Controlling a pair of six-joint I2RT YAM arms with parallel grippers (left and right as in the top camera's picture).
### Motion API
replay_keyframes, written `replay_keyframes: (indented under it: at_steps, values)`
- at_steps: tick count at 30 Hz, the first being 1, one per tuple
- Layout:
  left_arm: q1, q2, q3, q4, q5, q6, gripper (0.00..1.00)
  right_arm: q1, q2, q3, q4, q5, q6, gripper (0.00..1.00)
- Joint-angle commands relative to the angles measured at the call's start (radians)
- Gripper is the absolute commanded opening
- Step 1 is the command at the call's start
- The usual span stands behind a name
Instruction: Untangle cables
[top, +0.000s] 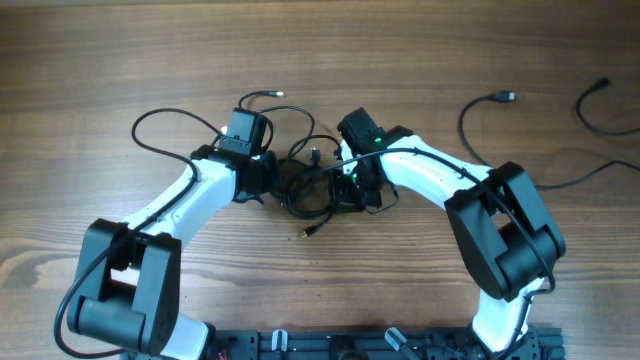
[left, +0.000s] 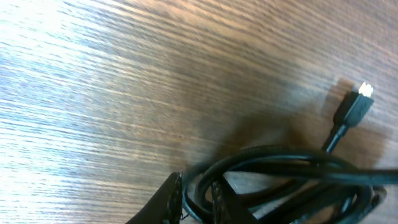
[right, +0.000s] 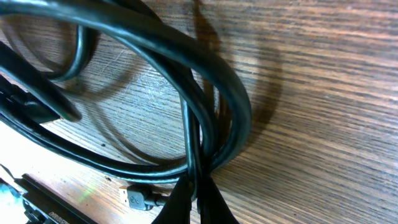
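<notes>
A knotted bundle of thin black cables (top: 303, 185) lies at the table's middle between my two grippers. My left gripper (top: 262, 180) is partly open at strands at the bundle's left side; in the left wrist view the fingers (left: 196, 193) reach black cable loops (left: 280, 165), with a plug end (left: 356, 107) lying beyond. My right gripper (top: 350, 185) is shut on the bundle's right side; in the right wrist view the fingertips (right: 198, 186) clamp a cable strand (right: 205, 124), with a USB plug (right: 138, 198) beside them. A loose plug end (top: 308, 231) trails toward the front.
A separate looping strand (top: 165, 125) runs left of the bundle. Two separate black cables lie at the far right, one with a plug (top: 503, 97) and one near the edge (top: 600, 115). A dark rail (top: 380, 345) runs along the front edge.
</notes>
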Motion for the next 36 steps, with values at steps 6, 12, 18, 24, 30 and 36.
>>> replay_keyframes:
  at_steps: [6,12,18,24,30,36]
  values:
    - [-0.014,0.010,-0.029,0.004,-0.047,-0.031,0.20,0.010,0.040,-0.018,0.010,0.039,-0.014,0.04]
    - [-0.031,0.017,-0.064,0.047,-0.047,-0.032,0.20,0.010,0.040,-0.018,0.010,0.039,-0.013,0.04]
    - [-0.028,0.021,-0.063,0.053,-0.047,-0.027,0.04,0.010,0.040,-0.018,0.010,0.040,-0.018,0.04]
    - [0.056,-0.093,0.024,-0.042,0.043,-0.023,0.04,0.010,0.040,-0.018,0.010,0.040,-0.030,0.04]
    - [0.231,-0.235,0.071,-0.080,0.404,-0.023,0.04,0.010,0.040,-0.018,0.017,0.040,-0.029,0.04]
    - [0.471,-0.270,0.071,-0.082,0.671,-0.019,0.04,0.010,0.040,-0.018,0.021,0.040,-0.029,0.04]
